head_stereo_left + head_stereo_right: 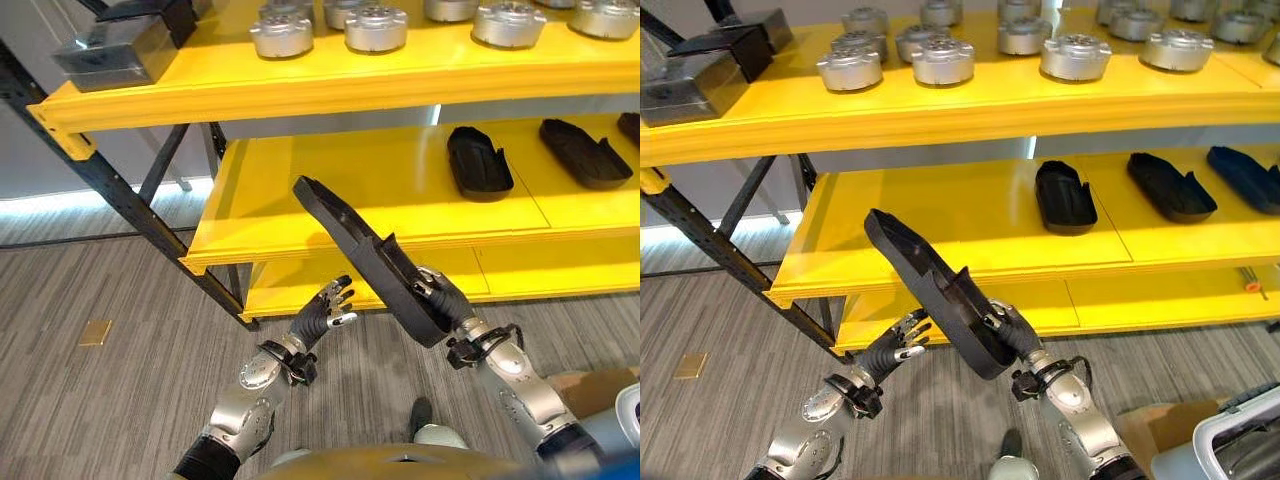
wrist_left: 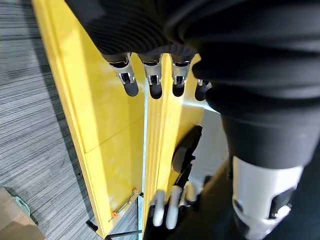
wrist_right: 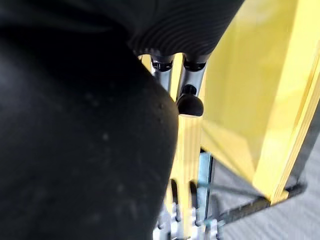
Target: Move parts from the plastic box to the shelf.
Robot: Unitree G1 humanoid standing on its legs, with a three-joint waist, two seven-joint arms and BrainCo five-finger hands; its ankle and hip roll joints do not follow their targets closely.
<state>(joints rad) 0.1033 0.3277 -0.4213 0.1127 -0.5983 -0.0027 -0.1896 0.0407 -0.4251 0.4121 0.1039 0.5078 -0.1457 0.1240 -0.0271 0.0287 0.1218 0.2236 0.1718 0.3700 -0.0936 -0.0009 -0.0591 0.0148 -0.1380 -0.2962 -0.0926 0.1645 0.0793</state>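
The right hand (image 1: 440, 297) is clamped on the lower end of a long black moulded plastic part (image 1: 365, 257), which slants up and away from it toward the yellow metal shelf (image 1: 300, 215). Just beside it, the left hand (image 1: 325, 310) hangs empty, fingers relaxed.

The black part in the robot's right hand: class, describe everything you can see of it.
The black part is a long, matte, plastic-looking shell with a raised rim along its edges and a hollow inner side. It hangs in the air, tilted, its narrow end pointing up toward the middle shelf, touching no shelf. The right hand grips its lower, wider end; the left hand is open just beside it.
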